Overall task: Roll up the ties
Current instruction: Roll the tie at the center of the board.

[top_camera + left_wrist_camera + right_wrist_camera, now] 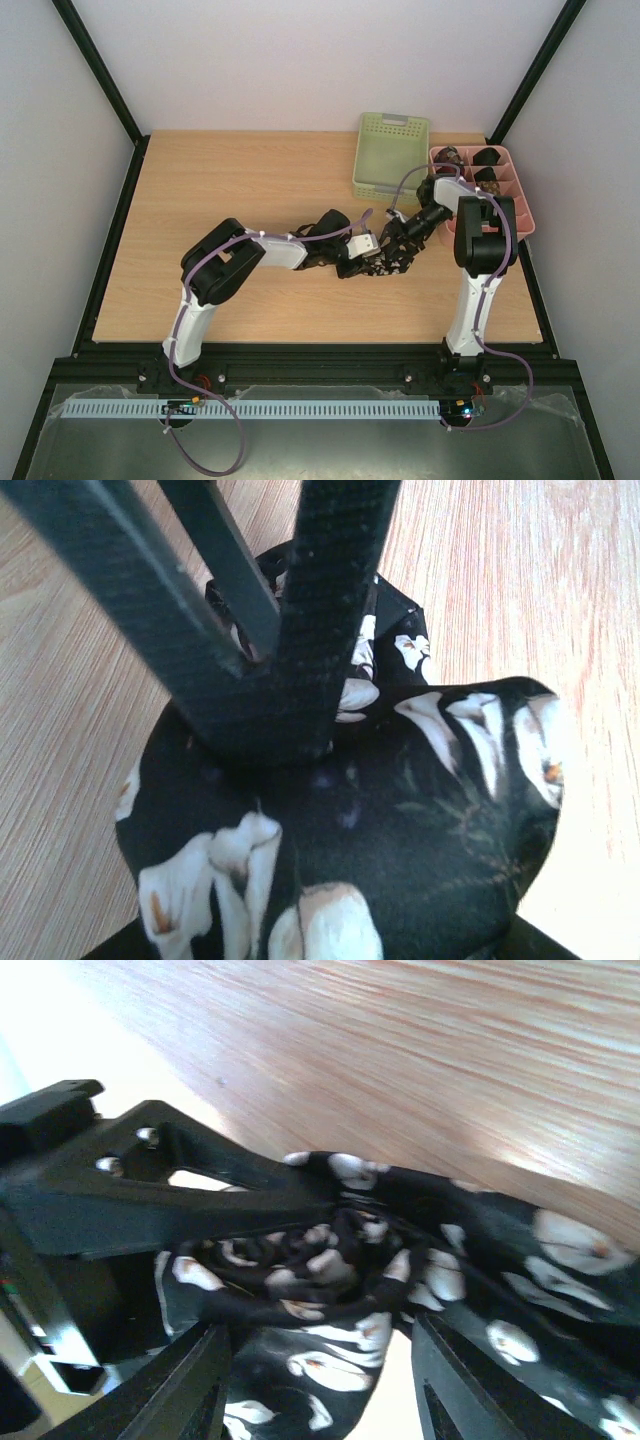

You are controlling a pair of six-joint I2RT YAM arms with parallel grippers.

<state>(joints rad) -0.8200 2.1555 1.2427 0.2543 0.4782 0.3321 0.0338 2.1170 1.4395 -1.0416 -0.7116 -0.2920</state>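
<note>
The black tie point(400, 810) with pale flowers lay bunched up on the wooden table point(200, 200), a little toward 3 o'clock from the middle, and both arms met over it. The tie filled the space between the left gripper's point(368, 262) two fingers, but I could not tell if they squeezed it. The right gripper point(392, 254) had its fingers point(190, 1390) apart around the bunch, with a gap showing beside one finger. Small rolled ties point(489, 157) sat in the pink tray point(528, 215) at 2 o'clock, just beside a green basket point(372, 160).
</note>
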